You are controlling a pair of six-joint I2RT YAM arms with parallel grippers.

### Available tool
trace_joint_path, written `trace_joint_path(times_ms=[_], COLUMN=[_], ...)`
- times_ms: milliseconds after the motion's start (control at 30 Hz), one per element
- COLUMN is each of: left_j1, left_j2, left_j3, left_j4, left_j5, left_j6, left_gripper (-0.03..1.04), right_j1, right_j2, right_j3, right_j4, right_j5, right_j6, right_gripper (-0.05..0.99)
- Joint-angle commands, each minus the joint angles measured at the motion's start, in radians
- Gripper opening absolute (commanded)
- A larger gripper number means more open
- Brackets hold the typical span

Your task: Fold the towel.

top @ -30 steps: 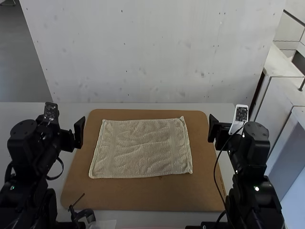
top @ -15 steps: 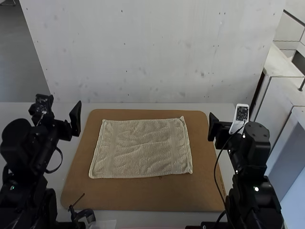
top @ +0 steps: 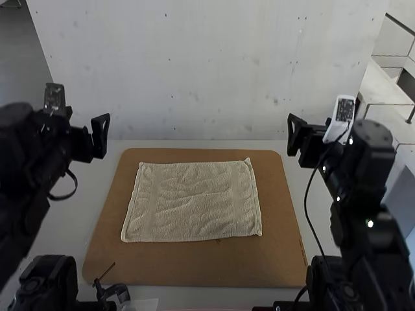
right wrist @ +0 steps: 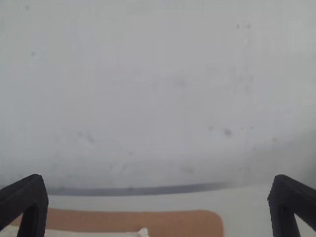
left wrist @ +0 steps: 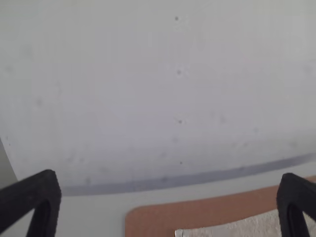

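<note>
- Pale grey tabletop (top: 214,145) lies beneath a large brown board (top: 194,265) with rounded corners.
- On the robot's left, the left gripper (top: 84,129) is raised beyond the board's left side, well apart from the towel (top: 194,201). In its wrist view, the left gripper (left wrist: 169,178) has its two black, tapered fingers wide open.
- Across from it, the right gripper (top: 318,128) is raised beyond the board's right side, also apart from the towel. Its own wrist view shows the right gripper (right wrist: 158,181) wide open too, one black finger at each side of the gap.
- A white mount (top: 336,128) sits on the right arm (top: 363,194), and a thin black cable (top: 307,210) hangs down from there in a long curve.
- Between the two arms, the beige towel lies spread on the board as a single, slightly skewed rectangle, with brown showing all round it.
- Shallow ripples run over its middle, a smoother band crosses it near each short side, and the far right corner pokes up in a small point.
- By the board's near left corner is a black clamp (top: 117,291) with a thin rod sticking up at a slant.
</note>
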Motion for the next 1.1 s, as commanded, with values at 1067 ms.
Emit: trace_joint_path(times_ms=[1067], left_j1=[0.012], left_j2=[0.735], left_j3=[0.314], left_j4=[-0.208], left_j5=[-0.077], left_j6=[-0.009], left_gripper=[0.95], right_j1=[0.3], right_j2=[1.41], right_j3=[0.721], right_j4=[-0.274], right_j5=[0.162], right_j6=[0.107], right_gripper=[0.95])
